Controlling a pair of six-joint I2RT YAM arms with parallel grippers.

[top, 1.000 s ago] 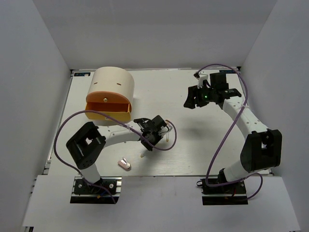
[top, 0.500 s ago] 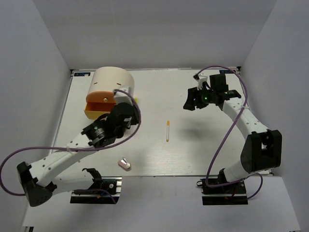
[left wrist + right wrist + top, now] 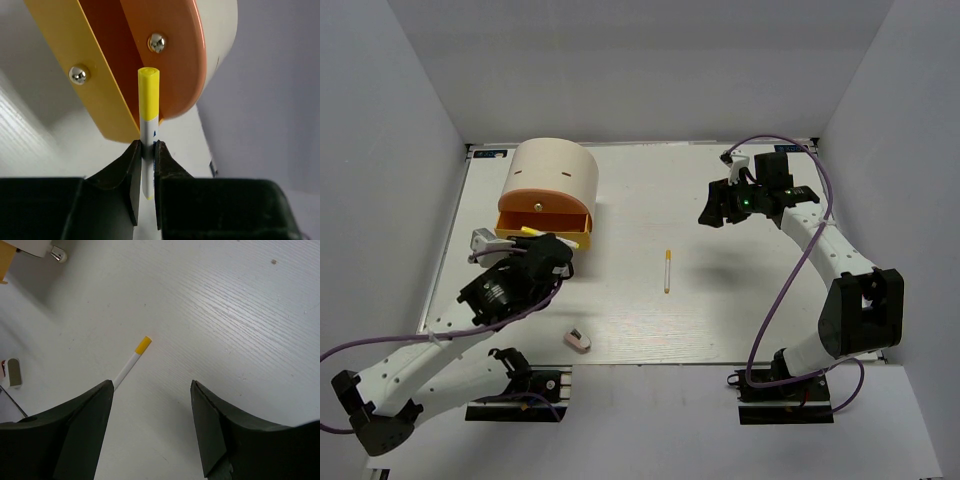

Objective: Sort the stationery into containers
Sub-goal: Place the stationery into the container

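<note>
left gripper (image 3: 146,152) clamps pen (image 3: 148,97) by drawer (image 3: 65,42)

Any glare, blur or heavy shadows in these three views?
Top view: even light, a soft shadow on the table under the right arm. Left wrist view: held pen crisp, knobs glinting, left fingers nearly black. Right wrist view: table grain sharp, right fingers dark.

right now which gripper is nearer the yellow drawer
Left. The left gripper is right at the front of the yellow drawer, shut on a yellow-capped pen; the right gripper hangs open far across the table to the right.
</note>
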